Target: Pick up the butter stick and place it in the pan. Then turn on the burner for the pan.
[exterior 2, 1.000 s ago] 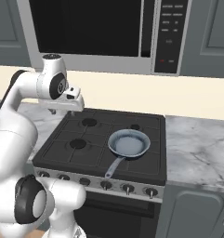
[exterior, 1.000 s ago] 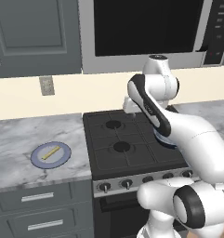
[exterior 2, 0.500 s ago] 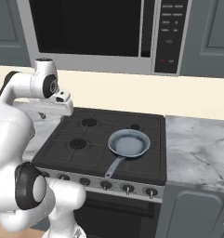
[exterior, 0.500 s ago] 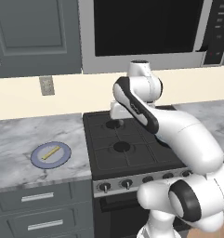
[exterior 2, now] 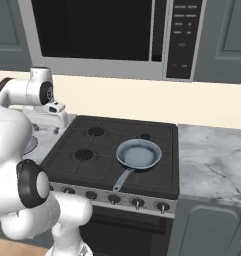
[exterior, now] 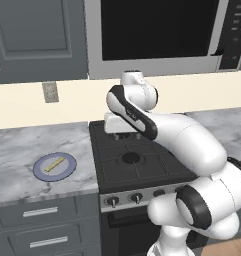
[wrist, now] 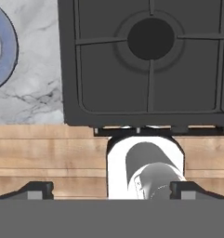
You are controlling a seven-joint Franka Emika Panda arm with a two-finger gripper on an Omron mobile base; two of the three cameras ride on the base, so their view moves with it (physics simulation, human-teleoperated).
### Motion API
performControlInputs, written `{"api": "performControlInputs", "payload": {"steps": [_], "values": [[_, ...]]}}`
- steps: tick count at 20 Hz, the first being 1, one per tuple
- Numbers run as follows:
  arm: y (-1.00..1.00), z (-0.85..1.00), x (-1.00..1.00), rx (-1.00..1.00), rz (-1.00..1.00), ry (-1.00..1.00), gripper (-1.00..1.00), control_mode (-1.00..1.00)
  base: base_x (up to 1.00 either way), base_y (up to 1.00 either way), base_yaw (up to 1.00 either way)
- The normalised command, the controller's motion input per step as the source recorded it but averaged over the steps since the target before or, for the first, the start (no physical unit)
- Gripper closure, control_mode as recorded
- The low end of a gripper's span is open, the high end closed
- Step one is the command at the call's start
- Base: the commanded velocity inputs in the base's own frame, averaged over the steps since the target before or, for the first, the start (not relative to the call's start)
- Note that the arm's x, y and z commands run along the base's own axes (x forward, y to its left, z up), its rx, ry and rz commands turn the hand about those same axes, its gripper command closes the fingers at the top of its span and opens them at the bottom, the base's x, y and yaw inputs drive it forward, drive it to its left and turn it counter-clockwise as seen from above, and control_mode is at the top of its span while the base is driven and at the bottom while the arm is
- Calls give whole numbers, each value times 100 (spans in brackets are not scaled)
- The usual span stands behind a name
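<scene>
The gripper (exterior: 123, 134) hangs released over the stove's left side. The butter stick (exterior: 55, 164) lies on the blue-rimmed plate (exterior: 42, 173) on the counter (exterior: 22, 150), farther left, long axis diagonal.

No readable text, labels, brands or numbers anywhere.

The microwave control panel (exterior 2: 183, 37) carries rows of small pale marks and one tiny red mark, all too small to read. The same panel (exterior: 237, 30) in the left base view has faint button marks, also illegible.

The stove knobs (exterior 2: 137, 202) carry no legible markings.

The wall outlet (exterior: 50, 92) is plain, with no lettering.
</scene>
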Motion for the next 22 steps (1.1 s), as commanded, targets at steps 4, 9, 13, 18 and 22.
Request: {"api": "performControlInputs", "payload": {"steps": [4,9,13,18,22], "values": [[44,-15,6,0,-5,0,-100,-100,0,0,0],[50,-15,7,0,-4,1,-100,-100,0,0,0],[50,-21,6,0,-5,1,-100,-100,0,0,0],[29,-13,6,0,-2,0,-100,-100,0,0,0],[29,-20,9,0,-1,0,-100,-100,0,0,0]]}}
